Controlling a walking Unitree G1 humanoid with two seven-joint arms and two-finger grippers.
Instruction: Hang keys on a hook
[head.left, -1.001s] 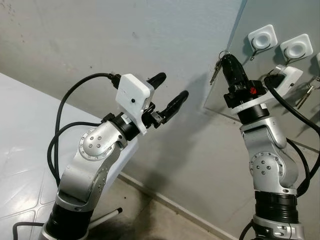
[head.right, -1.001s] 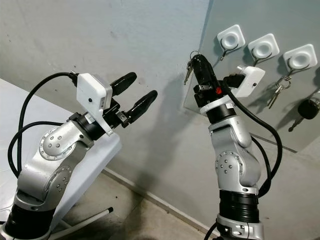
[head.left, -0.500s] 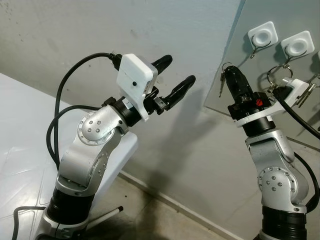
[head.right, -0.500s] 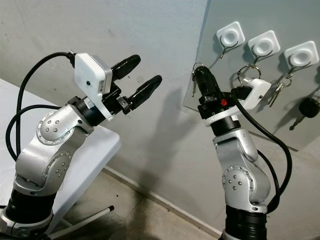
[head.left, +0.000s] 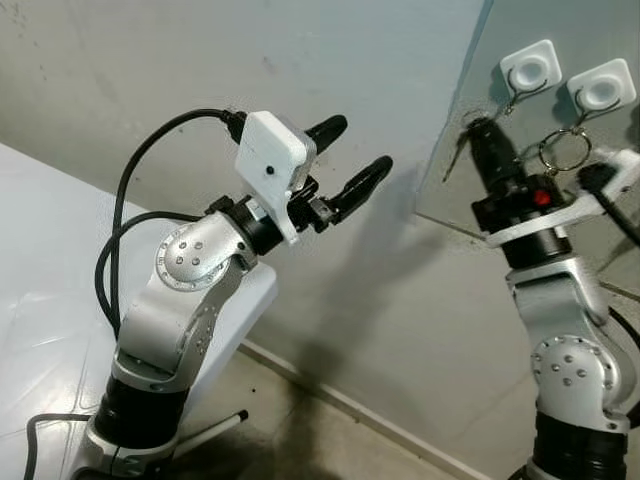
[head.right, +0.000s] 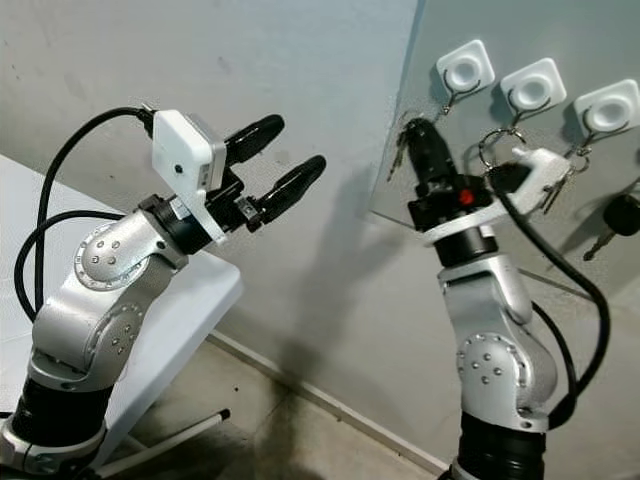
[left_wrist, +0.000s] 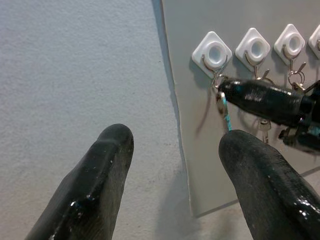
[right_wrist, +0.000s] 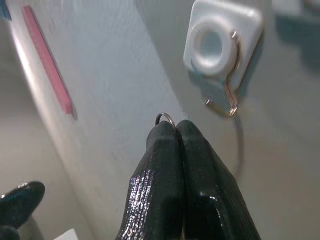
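Nearest to us on the left is the table (head.right: 190, 320), white, its corner under our raised left arm. The left gripper (head.right: 270, 160) hangs in open air in front of the wall (head.right: 200, 60), fingers spread wide, grasping nothing, pointing right toward the board (head.right: 600, 240).

On the right, our right arm reaches up to the board's left edge. The right gripper (right_wrist: 175, 127) has its fingers pressed tight together, pinching the keys (head.right: 403, 148). In the right wrist view just the arc of the key ring (right_wrist: 165, 117) peeks out above the fingertips; in the left wrist view a key blade dangles below the gripper's tip.

Farther still, against the board, the first hook (right_wrist: 227, 95) sits right ahead of the gripper, a white square pad with a wire hook below it. The ring is close to that wire, just short of it, with a small gap between them.

Along the board to the right we see a second hook (head.right: 533, 88) carrying a ring with a key, a third (head.right: 607, 108) with keys, and a black fob (head.right: 622, 215) at the far right.
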